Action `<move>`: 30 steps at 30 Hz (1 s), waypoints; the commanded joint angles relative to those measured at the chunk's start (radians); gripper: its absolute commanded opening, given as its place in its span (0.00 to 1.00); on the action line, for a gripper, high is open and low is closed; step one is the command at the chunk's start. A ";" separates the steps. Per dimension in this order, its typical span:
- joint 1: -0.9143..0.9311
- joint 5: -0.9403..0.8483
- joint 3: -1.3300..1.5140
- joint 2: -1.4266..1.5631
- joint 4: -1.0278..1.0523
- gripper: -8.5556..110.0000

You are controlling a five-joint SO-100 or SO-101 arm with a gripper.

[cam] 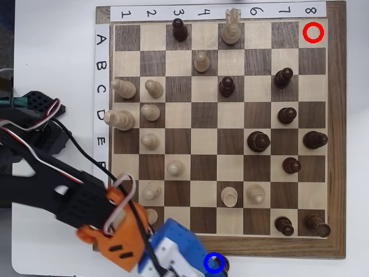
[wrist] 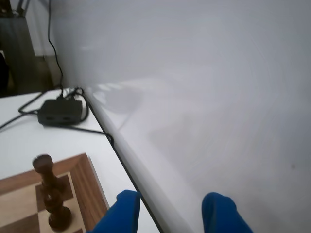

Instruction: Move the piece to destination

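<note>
Just to the right of the tool in the overhead view, the small, near-black wooden chess piece with a knob head (cam: 225,265) stands on the table just off the wooden rim of the chessboard (cam: 335,144), touching the small bright blue ring outline (cam: 206,263) and half hidden. The ring overlaps the tool's blue tip. In the wrist view the tool (wrist: 170,201) has its blue fingers (wrist: 124,208) spread wide, gripping nothing. Left of them a tall dark turned piece (wrist: 51,194) stands on the board. Beyond lies the white tabletop (wrist: 29,141).
</note>
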 commanded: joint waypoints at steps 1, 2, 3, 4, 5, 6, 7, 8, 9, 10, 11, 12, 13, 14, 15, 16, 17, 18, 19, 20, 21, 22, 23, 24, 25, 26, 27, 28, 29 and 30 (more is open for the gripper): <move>-0.063 -0.087 0.080 0.614 0.043 0.14; -0.057 -0.123 0.097 0.657 0.077 0.13; -0.046 -0.161 0.110 0.699 0.120 0.11; -0.028 -0.195 0.121 0.739 0.166 0.08; -0.011 -0.238 0.130 0.776 0.207 0.07; 0.011 -0.291 0.135 0.808 0.247 0.07; 0.035 -0.347 0.138 0.839 0.295 0.07; 0.060 -0.388 0.137 0.870 0.337 0.07; 0.087 -0.426 0.137 0.894 0.371 0.07; 0.117 -0.468 0.135 0.920 0.403 0.07; 0.147 -0.517 0.133 0.945 0.451 0.07; 0.179 -0.583 0.129 0.969 0.515 0.07; 0.213 -0.641 0.121 0.989 0.577 0.07; 0.255 -0.695 0.112 1.006 0.646 0.07; 0.295 -0.767 0.104 1.023 0.716 0.07; 0.336 -0.827 0.098 1.039 0.779 0.07; 0.382 -0.884 0.098 1.054 0.831 0.07; 0.423 -0.945 0.103 1.069 0.876 0.07; 0.465 -0.997 0.107 1.083 0.914 0.07; 0.508 -1.051 0.117 1.100 0.953 0.07; 0.552 -1.095 0.127 1.117 0.989 0.07; 0.592 -1.138 0.141 1.135 1.020 0.07; 0.635 -1.177 0.158 1.155 1.049 0.07; 0.680 -1.215 0.172 1.177 1.081 0.07; 0.719 -1.252 0.189 1.195 1.114 0.07; 0.755 -1.281 0.207 1.215 1.141 0.07; 0.792 -1.305 0.225 1.232 1.170 0.07; 0.825 -1.325 0.247 1.252 1.190 0.07; 0.857 -1.356 0.265 1.273 1.213 0.07; 0.890 -1.379 0.284 1.290 1.232 0.07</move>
